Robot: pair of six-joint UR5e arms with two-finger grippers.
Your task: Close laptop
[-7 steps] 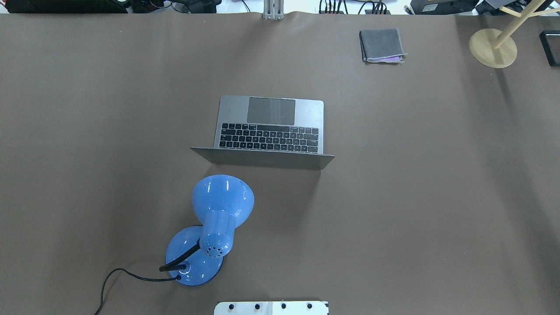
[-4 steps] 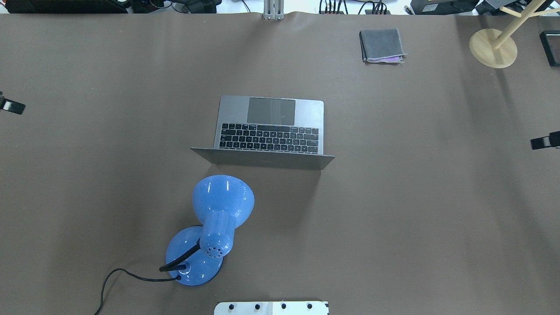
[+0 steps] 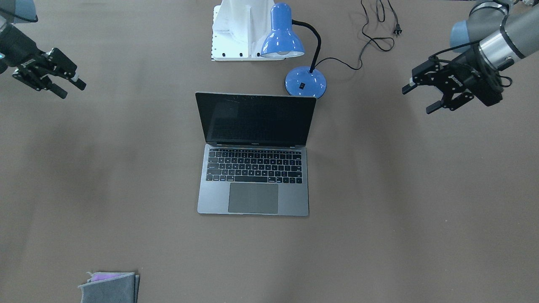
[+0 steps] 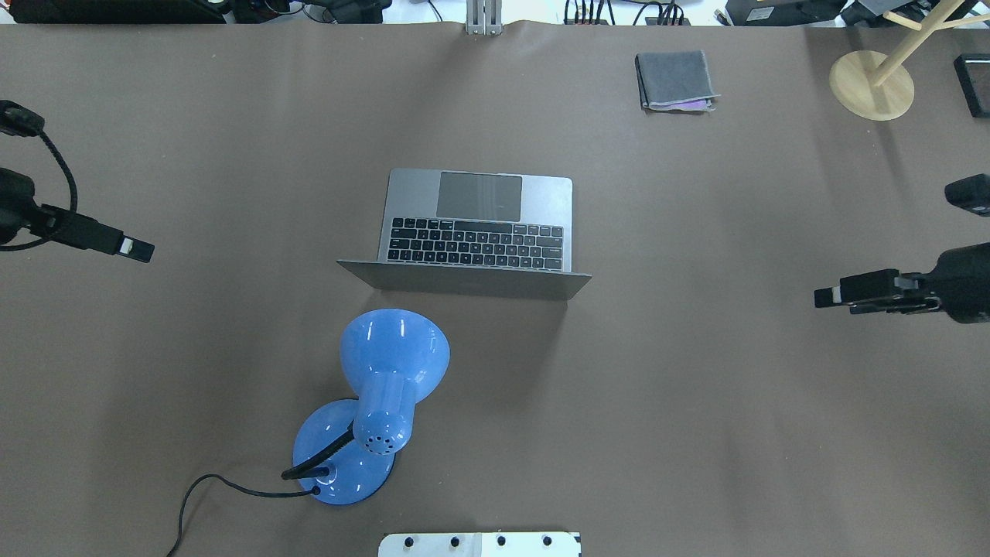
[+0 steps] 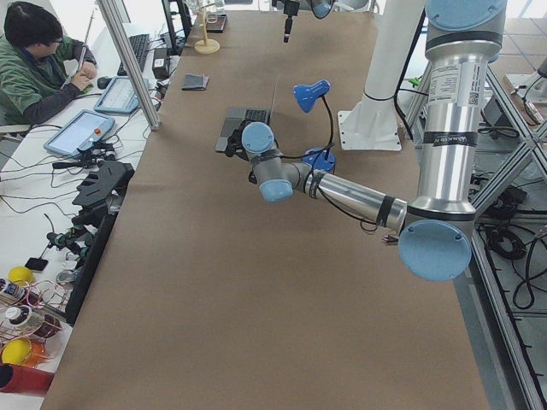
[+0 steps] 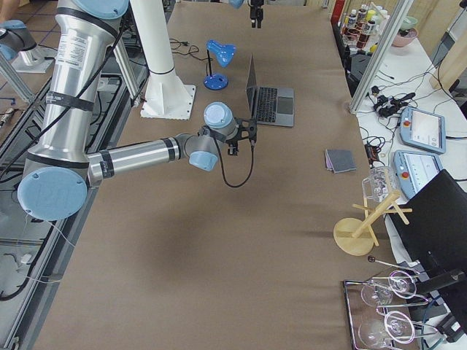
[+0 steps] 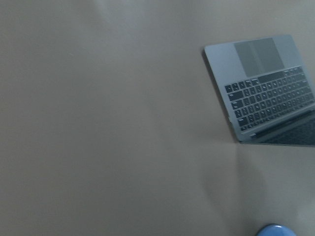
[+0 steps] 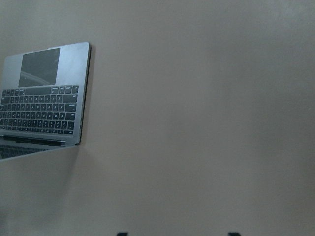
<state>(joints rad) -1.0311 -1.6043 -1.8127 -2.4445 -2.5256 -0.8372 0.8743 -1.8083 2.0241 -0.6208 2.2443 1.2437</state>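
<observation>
The laptop (image 3: 254,155) sits open near the middle of the table (image 4: 696,387). Its black screen stands nearly upright and faces away from the robot, with the keyboard and trackpad on the far side toward the operators. Nothing touches it.

The left gripper (image 3: 417,100) hangs above the table well off to the laptop's left, pointing inward toward it. Its two fingers (image 3: 406,89) are spread apart with nothing between them. The right gripper (image 3: 70,90) hangs just as far out on the other side, also aimed inward, its fingers likewise parted and empty. Each wrist camera catches the laptop at the edge of its picture, with bare table filling the rest.

A blue lamp (image 3: 283,40) stands just behind the lid on the robot's side, toward its left. The round base is close to the lid's corner, the shade tips down toward the laptop, and the black cord trails back toward the robot.

A folded grey cloth (image 4: 674,80) lies at the far edge, to the robot's right. A wooden stand (image 4: 872,83) is in the far right corner, well apart from the laptop.
</observation>
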